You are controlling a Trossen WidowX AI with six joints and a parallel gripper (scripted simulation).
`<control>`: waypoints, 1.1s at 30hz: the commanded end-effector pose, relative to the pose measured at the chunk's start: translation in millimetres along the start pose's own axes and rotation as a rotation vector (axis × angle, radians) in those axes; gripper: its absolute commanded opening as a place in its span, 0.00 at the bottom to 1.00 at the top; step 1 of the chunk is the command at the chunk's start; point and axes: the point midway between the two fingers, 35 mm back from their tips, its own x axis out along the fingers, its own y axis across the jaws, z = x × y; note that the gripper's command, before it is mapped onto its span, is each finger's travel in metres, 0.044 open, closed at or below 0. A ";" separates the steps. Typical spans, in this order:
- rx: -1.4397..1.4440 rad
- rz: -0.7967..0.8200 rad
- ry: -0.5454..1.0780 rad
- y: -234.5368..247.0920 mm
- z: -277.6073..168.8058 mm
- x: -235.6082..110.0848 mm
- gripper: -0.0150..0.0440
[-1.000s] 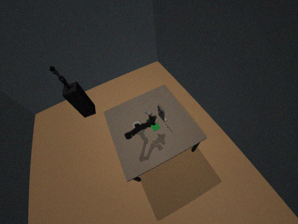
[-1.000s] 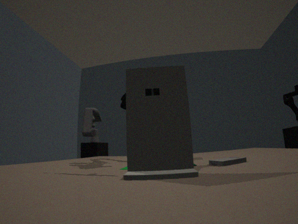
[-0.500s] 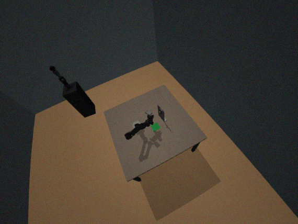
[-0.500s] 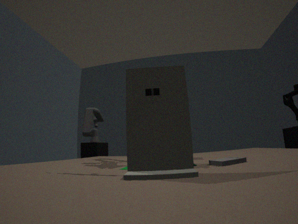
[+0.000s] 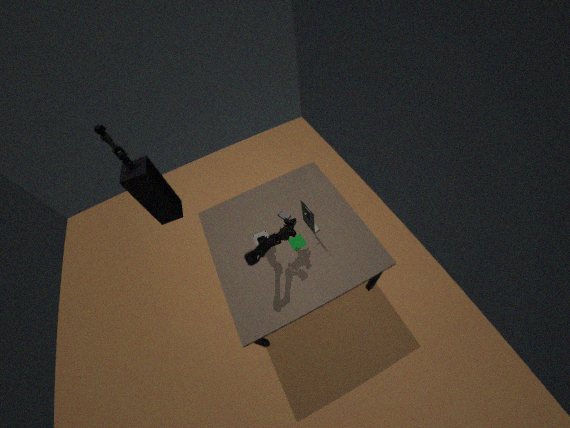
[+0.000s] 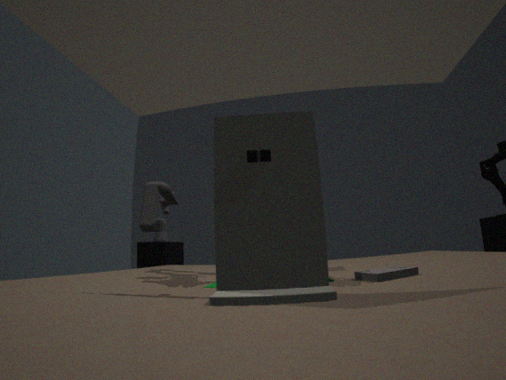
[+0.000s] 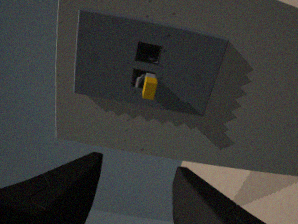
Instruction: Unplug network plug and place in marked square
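The yellow plug sits in the lower socket of a blue-grey block on the upright grey panel. The socket above it is empty. My gripper is partly open and empty; it is a short way in front of the panel and faces the plug, with its two dark fingers low in the wrist view. The green marked square lies on the table beside the gripper, near the panel's foot. In the exterior view the panel hides the gripper and the plug.
The grey table stands on an orange floor. A flat grey slab lies near the panel. My arm's base is behind the panel. A black pedestal stands off the table.
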 end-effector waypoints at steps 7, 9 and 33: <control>0.004 0.007 -0.005 1.1 5.8 20.5 0.52; 0.005 0.007 -0.005 0.6 6.4 24.5 0.52; 0.005 0.009 -0.007 0.6 13.6 52.5 0.52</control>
